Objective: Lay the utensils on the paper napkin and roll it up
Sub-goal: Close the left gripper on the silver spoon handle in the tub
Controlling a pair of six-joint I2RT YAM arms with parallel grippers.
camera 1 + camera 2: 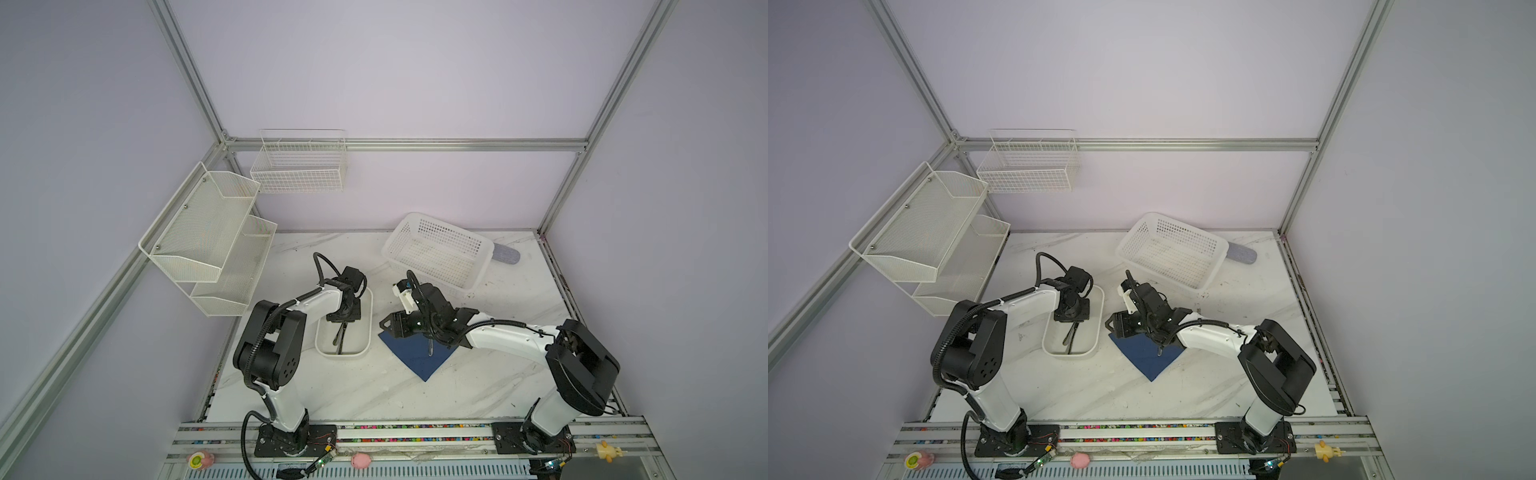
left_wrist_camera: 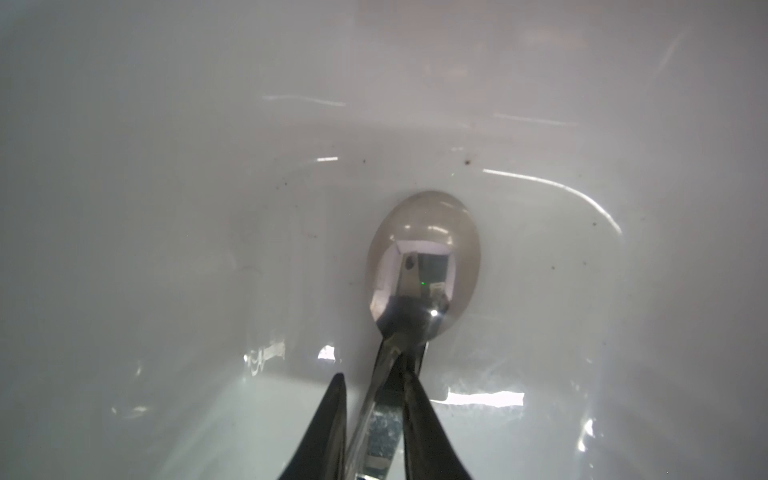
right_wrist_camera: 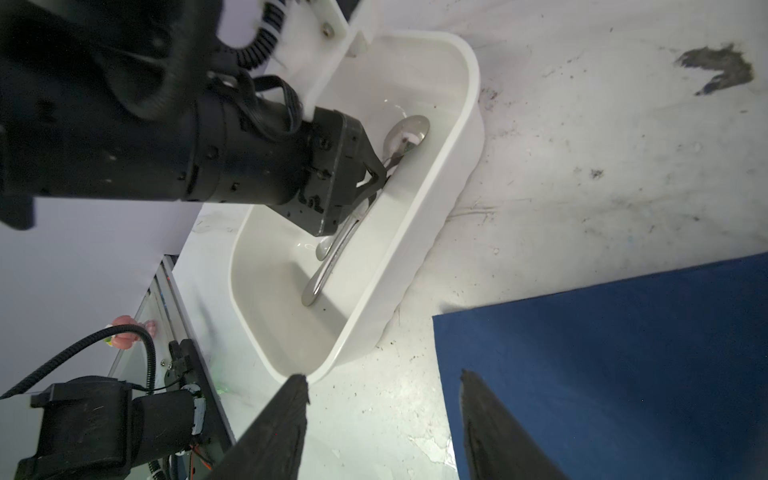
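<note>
The spoon (image 2: 424,266) lies in the white dish (image 1: 365,347) (image 1: 1097,345) (image 3: 415,270). My left gripper (image 2: 372,372) (image 1: 341,322) (image 1: 1073,322) reaches down into the dish and is shut on the spoon's handle near the neck. Beside that handle shows the rounded end of another silver utensil (image 3: 324,249). To the right of the dish, the navy paper napkin (image 1: 415,357) (image 1: 1142,357) (image 3: 623,353) lies flat. One slim utensil (image 1: 430,348) (image 1: 1159,351) rests on it, partly hidden under my right arm. My right gripper (image 3: 384,378) (image 1: 384,324) hovers open over the napkin's corner nearest the dish, holding nothing.
A white perforated basket (image 1: 436,253) stands at the back right, with a grey-blue oblong case (image 1: 507,253) to the right of it. White mesh shelves (image 1: 208,241) hang on the left wall and a wire basket (image 1: 299,166) on the back wall. Bare marble lies in front of the napkin.
</note>
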